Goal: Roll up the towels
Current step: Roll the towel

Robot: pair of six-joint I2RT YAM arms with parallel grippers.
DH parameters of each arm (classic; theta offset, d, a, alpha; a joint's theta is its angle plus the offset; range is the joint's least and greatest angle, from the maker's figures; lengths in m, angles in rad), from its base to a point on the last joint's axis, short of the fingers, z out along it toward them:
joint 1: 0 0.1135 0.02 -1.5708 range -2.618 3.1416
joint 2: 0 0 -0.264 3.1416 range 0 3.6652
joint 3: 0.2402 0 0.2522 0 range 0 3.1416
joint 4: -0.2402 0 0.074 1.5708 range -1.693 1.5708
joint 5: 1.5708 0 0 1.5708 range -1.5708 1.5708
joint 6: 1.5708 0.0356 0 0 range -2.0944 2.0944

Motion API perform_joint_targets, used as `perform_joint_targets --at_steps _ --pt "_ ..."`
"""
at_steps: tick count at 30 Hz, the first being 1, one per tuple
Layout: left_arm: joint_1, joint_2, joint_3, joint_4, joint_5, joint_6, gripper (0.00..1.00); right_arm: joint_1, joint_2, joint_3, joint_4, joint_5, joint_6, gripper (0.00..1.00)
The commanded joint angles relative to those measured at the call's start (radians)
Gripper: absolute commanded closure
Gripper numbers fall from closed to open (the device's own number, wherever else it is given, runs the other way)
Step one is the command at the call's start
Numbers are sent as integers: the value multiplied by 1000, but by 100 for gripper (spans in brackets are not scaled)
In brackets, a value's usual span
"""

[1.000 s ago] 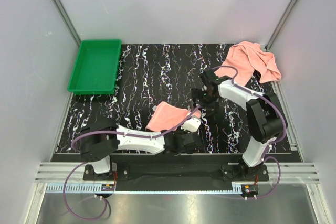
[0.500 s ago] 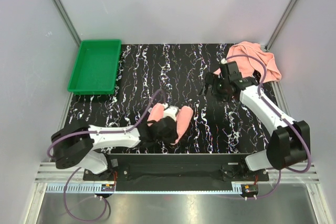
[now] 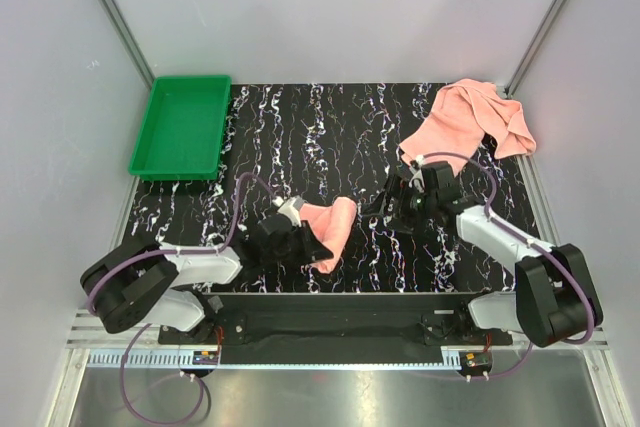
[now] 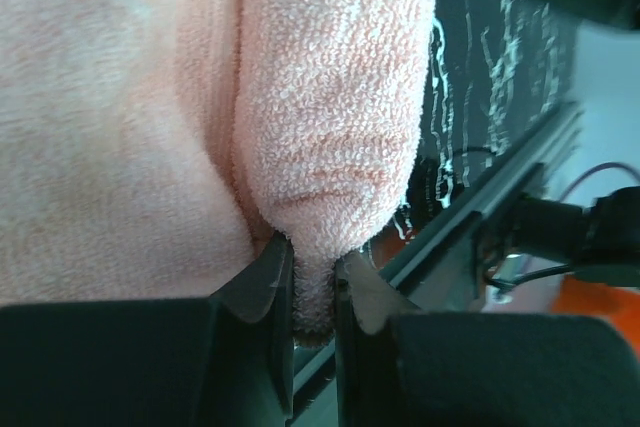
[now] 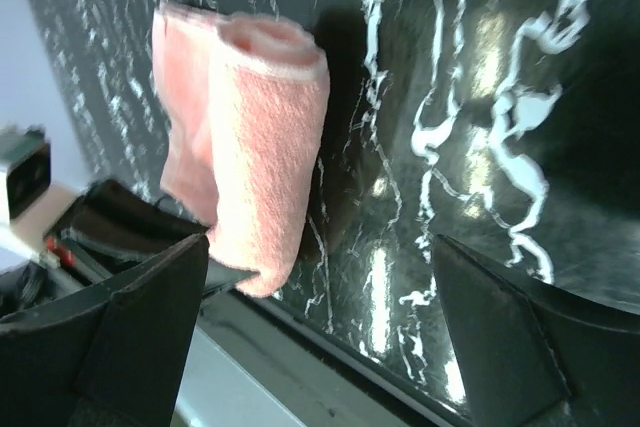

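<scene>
A rolled salmon-pink towel (image 3: 328, 228) lies on the black marbled table near the front middle. It also shows in the right wrist view (image 5: 262, 167) and fills the left wrist view (image 4: 330, 97). My left gripper (image 3: 300, 244) (image 4: 314, 282) is shut on the near end of this roll. My right gripper (image 3: 388, 209) (image 5: 320, 337) is open and empty, low over the table just right of the roll. A second pink towel (image 3: 478, 119) lies crumpled at the back right.
A green tray (image 3: 182, 127) stands empty at the back left. White walls with metal posts close in the table on three sides. The table's front rail (image 3: 330, 299) runs just below the roll.
My left gripper has drawn back left with the towel, which now lies as a roll. My right gripper has risen a little.
</scene>
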Motion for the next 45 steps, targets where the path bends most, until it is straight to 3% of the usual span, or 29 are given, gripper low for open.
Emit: perform_joint_targets --at_steps 1,7,17,29,34,38,39,40,42,43,45 --pt "35 -9 -76 194 96 -127 100 14 -37 -93 273 -139 103 1" --pt "43 -72 -131 204 19 -196 100 88 16 -173 464 -141 155 1" --pt "46 -167 -244 195 -84 -346 100 226 277 -159 694 -93 216 5" --pt "55 -106 -320 282 -104 -451 100 286 481 -128 890 -95 282 16" --pt "60 -33 -333 365 -84 -469 100 315 535 -112 953 -98 302 34" --pt "63 9 -325 394 -59 -446 100 318 558 -104 975 -96 316 59" --pt "63 12 -308 391 -44 -435 97 318 556 -101 969 -95 315 64" --pt "63 18 -297 371 -35 -405 87 318 547 -96 938 -92 309 69" --pt "63 14 -244 309 -18 -362 75 318 527 -75 883 -81 278 71" --pt "58 3 -225 228 -19 -322 62 318 498 -66 796 -57 263 72" --pt "49 -20 -167 132 -39 -279 53 318 463 -29 684 -20 203 73"
